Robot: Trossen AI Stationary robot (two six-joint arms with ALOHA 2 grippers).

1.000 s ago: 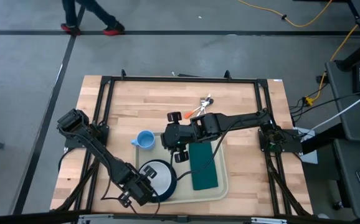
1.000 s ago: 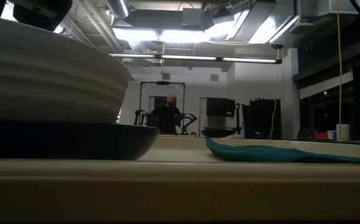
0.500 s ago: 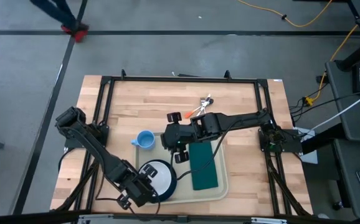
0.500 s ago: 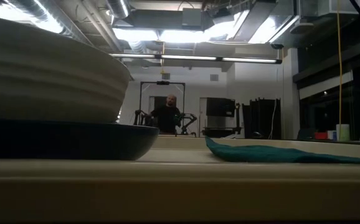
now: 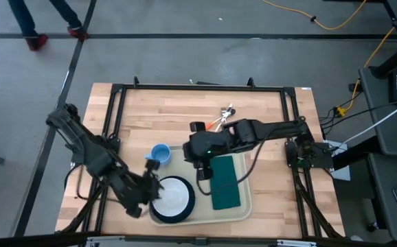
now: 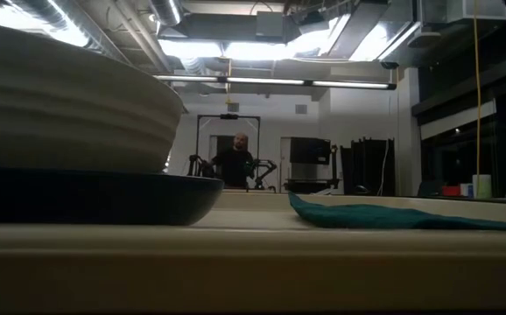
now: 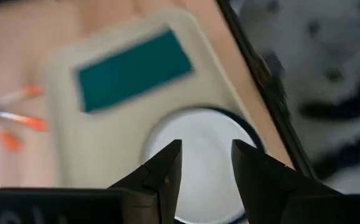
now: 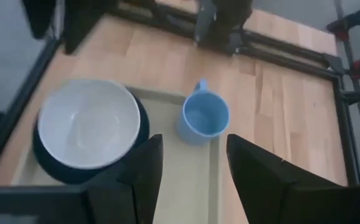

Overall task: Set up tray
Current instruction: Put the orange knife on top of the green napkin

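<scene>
My left pincer (image 5: pixel 145 194) stood open and empty over the tray near its front-left corner. The white bowl (image 5: pixel 174 195) sat in the dark round plate (image 5: pixel 159 214) at the tray's front-left corner; from my left wrist the bowl (image 7: pixel 205 155) showed between my spread fingers (image 7: pixel 161 171). A light blue mug (image 5: pixel 159 154) stood in the tray's back-left corner. The tray lay at the front middle of the bench, its long side running left to right. My right pincer (image 5: pixel 200 162) hung over the tray's back edge, open and gripping nothing; my right wrist view showed the mug (image 8: pixel 204 118) and bowl (image 8: pixel 88 121) ahead. The dark green napkin (image 5: pixel 224 181) lay flat along the tray's right half. Orange-handled utensils (image 5: pixel 219 118) lay on the bench behind the tray, toward the back edge.
</scene>
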